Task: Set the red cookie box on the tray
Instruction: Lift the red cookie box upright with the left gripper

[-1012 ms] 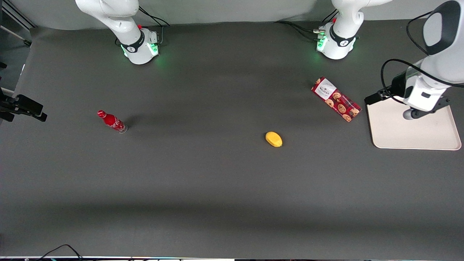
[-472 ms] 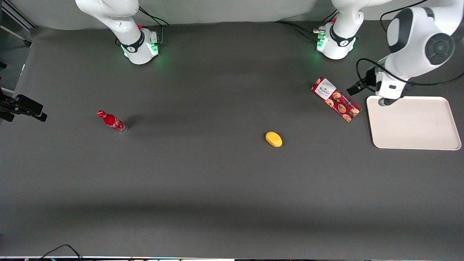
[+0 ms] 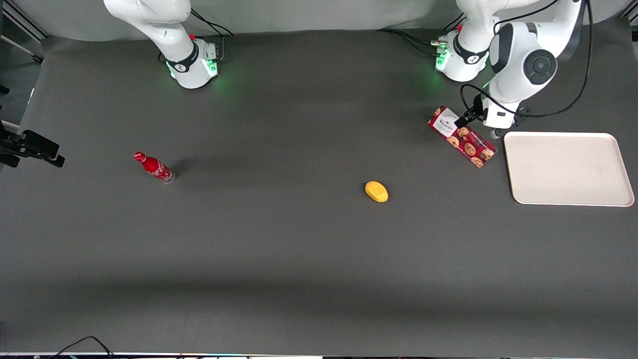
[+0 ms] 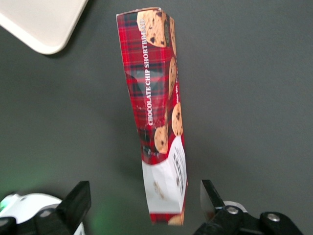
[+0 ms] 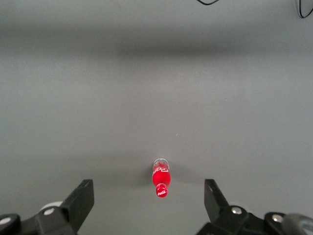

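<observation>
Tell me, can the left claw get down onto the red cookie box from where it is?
Probably yes. The claw hangs open above the red cookie box, its white-label end between the fingers, nothing lying between them.

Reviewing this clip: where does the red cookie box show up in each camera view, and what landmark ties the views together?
Front view: the red cookie box lies flat on the table beside the tray, with the open gripper above the box's white label end.
Left wrist view: the box lies lengthwise, its white label end between the gripper's fingers.
Right wrist view: not in it; only the small red bottle shows.
Shared landmark: the tray's rounded corner, next to the box.
</observation>
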You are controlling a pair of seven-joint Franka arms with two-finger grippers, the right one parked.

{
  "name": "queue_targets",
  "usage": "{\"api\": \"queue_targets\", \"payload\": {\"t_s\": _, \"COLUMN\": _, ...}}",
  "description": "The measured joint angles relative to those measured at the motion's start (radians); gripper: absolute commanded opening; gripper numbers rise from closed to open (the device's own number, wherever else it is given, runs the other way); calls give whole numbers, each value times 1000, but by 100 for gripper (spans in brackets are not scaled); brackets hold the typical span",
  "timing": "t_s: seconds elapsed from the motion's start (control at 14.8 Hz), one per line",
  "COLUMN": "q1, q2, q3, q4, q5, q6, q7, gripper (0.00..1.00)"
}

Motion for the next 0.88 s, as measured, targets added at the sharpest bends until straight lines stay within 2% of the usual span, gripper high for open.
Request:
{"api": "queue_targets", "payload": {"t_s": 0.2, "q1": 1, "q2": 14, "q3": -4, "q4": -80, "q5": -4, "q6": 188, "q7": -6, "gripper": 100}}
{"api": "queue_targets", "payload": {"t_s": 0.47, "q1": 2, "q2": 93, "q3": -4, "q4": -104, "q5": -6, "q6": 364, "q7": -6, "gripper": 100}}
{"api": "queue_targets", "payload": {"t_s": 0.88, "q1": 2, "q2": 209, "q3": -4, "q4": -112, "q5": -6, "q6": 488, "q7": -6, "gripper": 100}}
